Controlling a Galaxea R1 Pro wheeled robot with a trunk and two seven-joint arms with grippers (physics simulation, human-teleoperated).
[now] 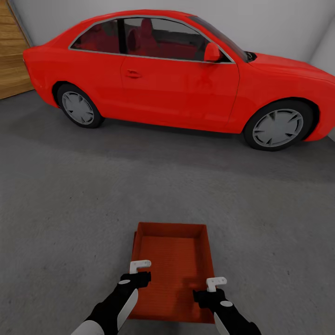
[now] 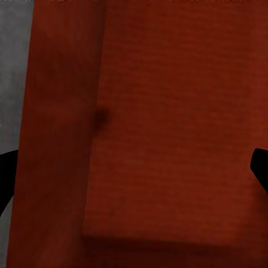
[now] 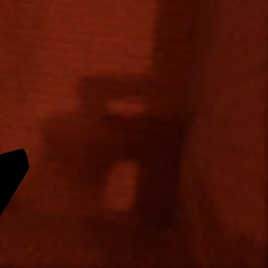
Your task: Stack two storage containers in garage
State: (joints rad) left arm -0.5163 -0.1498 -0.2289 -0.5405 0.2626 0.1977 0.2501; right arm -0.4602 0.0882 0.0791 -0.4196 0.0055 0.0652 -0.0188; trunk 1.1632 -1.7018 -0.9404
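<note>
Garage, head view. At far left a wooden plank door (image 1: 11,56) stands against the white wall (image 1: 279,23). A red two-door car (image 1: 177,74) is parked side-on across the back of the concrete floor (image 1: 70,195), nose to the right, both grey wheels on the floor.

Your storage containers (image 1: 173,260) sit on the floor in front of you, well apart from the car, open top up, long axis running away from you. A second orange-red rim (image 1: 134,242) peeks out along the left side, just under the upper bin's edge, so it reads as one bin nested on the other; how squarely they sit you cannot tell.

Your left gripper (image 1: 140,265) is over the left wall of the upper bin, near its close end. In the left wrist view the dark fingertips (image 2: 6,173) stand far apart at either edge of the picture, with the bin's wall (image 2: 61,139) and ribbed bottom (image 2: 178,123) between them and a strip of grey floor beside the wall: jaws wide, holding nothing.

Your right gripper (image 1: 216,281) is over the right part of the bin, by its right wall near the close end. The right wrist view gives you one dark fingertip (image 3: 10,170) at the edge, the ribbed bottom (image 3: 100,84) with the gripper's shadow on it; the other finger is out of frame. Whether those jaws are wide or narrow, you cannot tell.
</note>
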